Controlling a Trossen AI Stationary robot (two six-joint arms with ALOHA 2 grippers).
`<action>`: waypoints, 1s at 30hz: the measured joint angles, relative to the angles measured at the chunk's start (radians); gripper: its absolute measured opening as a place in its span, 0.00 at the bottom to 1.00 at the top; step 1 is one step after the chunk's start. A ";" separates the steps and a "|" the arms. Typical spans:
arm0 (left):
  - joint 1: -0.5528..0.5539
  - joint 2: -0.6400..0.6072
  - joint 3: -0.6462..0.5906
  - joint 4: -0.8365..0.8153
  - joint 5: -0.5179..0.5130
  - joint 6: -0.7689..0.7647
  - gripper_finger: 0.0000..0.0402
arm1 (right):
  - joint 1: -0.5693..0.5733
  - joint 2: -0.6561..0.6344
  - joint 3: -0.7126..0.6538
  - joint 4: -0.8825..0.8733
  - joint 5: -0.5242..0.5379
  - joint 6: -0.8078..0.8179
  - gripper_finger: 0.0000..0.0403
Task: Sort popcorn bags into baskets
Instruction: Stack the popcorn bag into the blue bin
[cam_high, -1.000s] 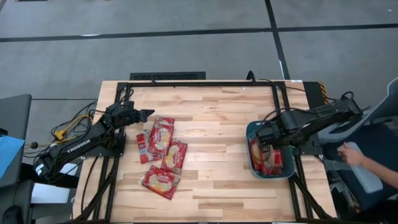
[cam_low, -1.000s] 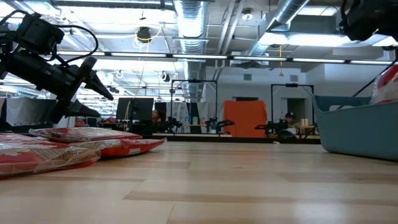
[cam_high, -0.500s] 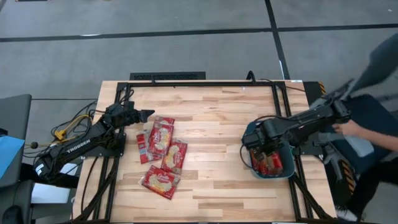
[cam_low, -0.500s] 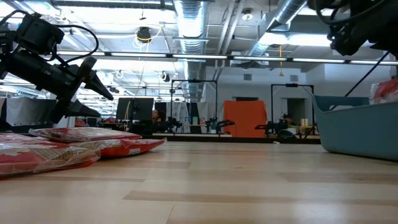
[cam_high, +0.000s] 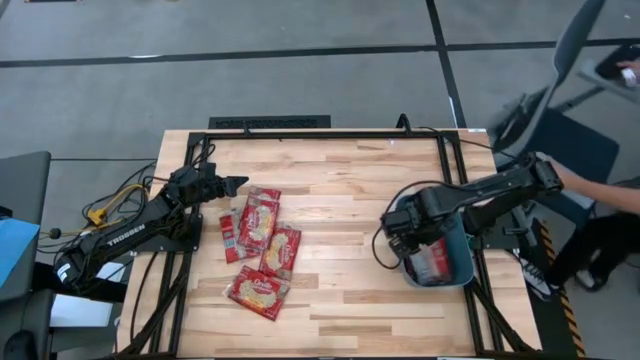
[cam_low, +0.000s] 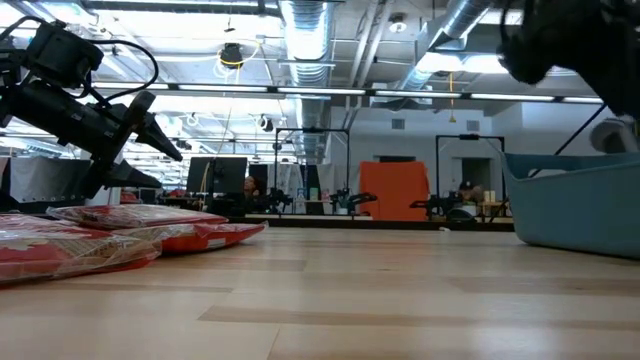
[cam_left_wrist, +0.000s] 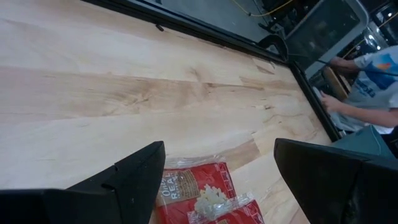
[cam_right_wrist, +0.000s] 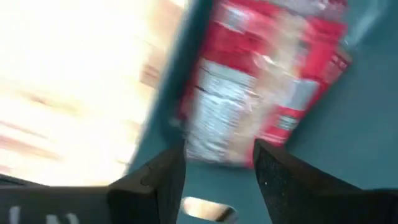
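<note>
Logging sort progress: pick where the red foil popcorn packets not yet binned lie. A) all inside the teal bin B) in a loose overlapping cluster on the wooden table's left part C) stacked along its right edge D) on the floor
B: the red foil popcorn packets overlap on the wooden table by the open left gripper, far from the teal plastic bin.

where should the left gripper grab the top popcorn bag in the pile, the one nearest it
Probably by the short edge facing the left gripper. That popcorn bag lies flat at the pile's far end, with bare table beyond it and other bags overlapping its near side. Coming down from above with the open fingers straddling that free edge looks safest, pinching the flat foil seam rather than its middle.
</note>
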 joint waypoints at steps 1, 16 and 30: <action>0.000 0.000 0.000 0.000 0.000 0.000 0.72 | -0.001 0.002 0.020 -0.023 0.016 0.001 0.51; 0.000 0.000 0.000 0.013 0.026 0.018 0.72 | -0.070 -0.007 0.086 0.335 0.185 -0.081 0.39; 0.000 0.011 0.001 0.011 0.192 0.056 0.72 | -0.245 0.440 0.087 1.475 0.186 -0.431 0.38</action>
